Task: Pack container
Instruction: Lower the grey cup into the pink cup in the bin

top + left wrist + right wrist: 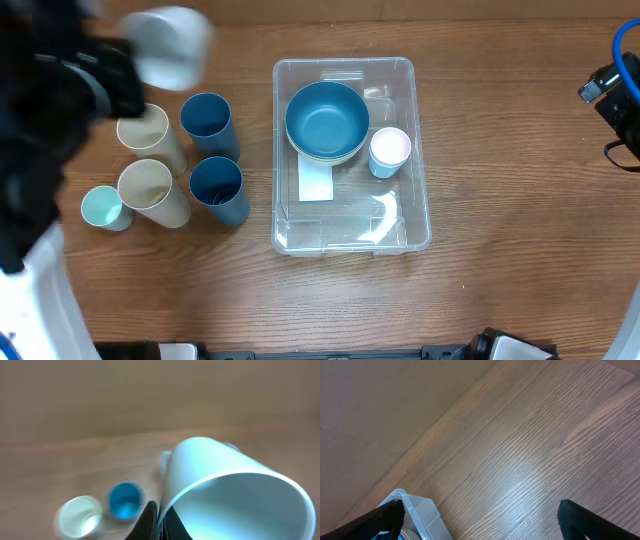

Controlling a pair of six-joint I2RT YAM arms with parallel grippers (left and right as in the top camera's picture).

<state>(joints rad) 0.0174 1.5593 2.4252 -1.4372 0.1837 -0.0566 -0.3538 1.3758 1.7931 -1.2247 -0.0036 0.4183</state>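
Note:
The clear rectangular container [350, 155] stands mid-table with a white label on its base; a blue bowl [326, 121] and a small pale cup [389, 151] sit inside it. My left gripper [159, 521] is shut on the rim of a pale light-blue cup [170, 45], held in the air at the far left; it looks blurred, and fills the lower right of the left wrist view [235, 490]. My right gripper [480, 517] is open and empty at the far right, with a container corner [415, 510] by its left finger.
Left of the container stand two blue cups [208, 124] [218, 188], two beige cups [148, 137] [152, 192] and a small pale-teal cup [104, 209]. The left wrist view shows a blue cup [124, 500] and a pale cup [80, 516] below.

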